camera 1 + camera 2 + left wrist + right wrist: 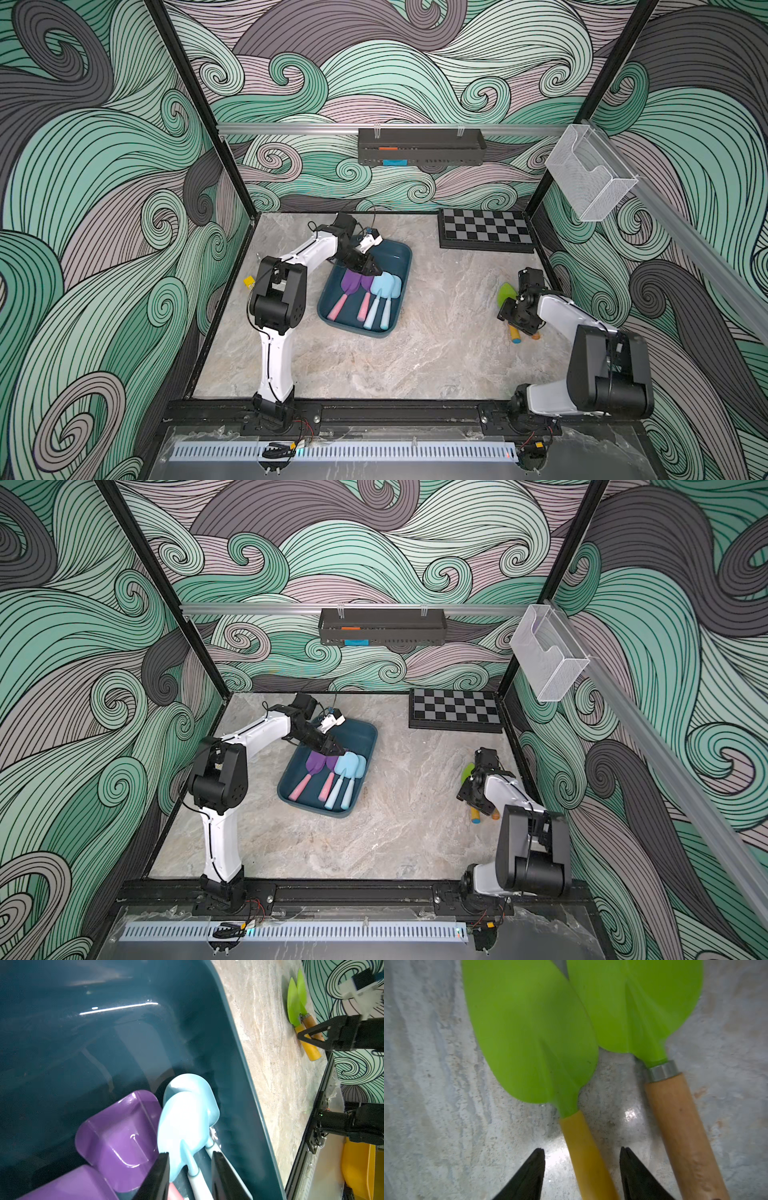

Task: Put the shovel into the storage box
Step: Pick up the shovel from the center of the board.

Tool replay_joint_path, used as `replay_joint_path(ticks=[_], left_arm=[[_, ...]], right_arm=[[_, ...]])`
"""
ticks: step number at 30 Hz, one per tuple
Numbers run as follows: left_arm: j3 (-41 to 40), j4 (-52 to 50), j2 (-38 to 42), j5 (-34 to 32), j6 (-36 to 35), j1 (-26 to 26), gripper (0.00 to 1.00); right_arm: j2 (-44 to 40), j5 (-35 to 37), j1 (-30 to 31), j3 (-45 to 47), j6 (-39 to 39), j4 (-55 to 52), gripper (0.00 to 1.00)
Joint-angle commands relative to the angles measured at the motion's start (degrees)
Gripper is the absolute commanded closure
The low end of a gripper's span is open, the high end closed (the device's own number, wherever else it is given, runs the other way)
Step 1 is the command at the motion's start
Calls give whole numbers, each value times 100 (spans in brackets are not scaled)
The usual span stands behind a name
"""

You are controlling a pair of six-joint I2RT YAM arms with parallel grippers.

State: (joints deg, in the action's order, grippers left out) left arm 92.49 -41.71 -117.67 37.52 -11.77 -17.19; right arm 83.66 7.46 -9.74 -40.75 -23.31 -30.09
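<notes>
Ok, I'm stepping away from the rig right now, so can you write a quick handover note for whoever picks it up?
Left gripper: open over the storage box, straddling the neck of a light blue shovel, not gripping it.
Right gripper: open, low over the table, straddling the handle of the yellow-handled green shovel, not closed on it.
Done: four shovels lie in the box, two purple shovels and two light blue shovels.
Left: both green ones, side by side on the table. Grasp the yellow-handled one first, then the wooden-handled green shovel.
</notes>
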Motion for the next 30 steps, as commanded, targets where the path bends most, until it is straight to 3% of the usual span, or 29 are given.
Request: replay_joint_path(ticks=[1, 5, 12, 17, 22, 25, 30], left_arm=[[-120, 229, 396, 95, 77, 66, 63], [-246, 313, 536, 137, 127, 92, 63], [-378, 505, 722, 359, 260, 119, 63], [-571, 747, 1000, 667, 370, 127, 61], [-905, 1338, 1241, 1303, 818, 120, 60], [-1237, 2141, 1345, 1705, 1440, 83, 58], [-1427, 2639, 1343, 1560, 1940, -148, 57]], right_arm=[[143, -272, -39, -145, 16, 22, 42], [326, -406, -40, -227, 65, 29, 46], [481, -944, 6, -196, 93, 234, 82], [360, -1017, 456, -307, 167, 195, 98], [-83, -894, 1353, -429, 174, 24, 100], [-411, -857, 1966, -481, 90, -45, 100], [-743, -791, 3019, -753, -132, -74, 100]])
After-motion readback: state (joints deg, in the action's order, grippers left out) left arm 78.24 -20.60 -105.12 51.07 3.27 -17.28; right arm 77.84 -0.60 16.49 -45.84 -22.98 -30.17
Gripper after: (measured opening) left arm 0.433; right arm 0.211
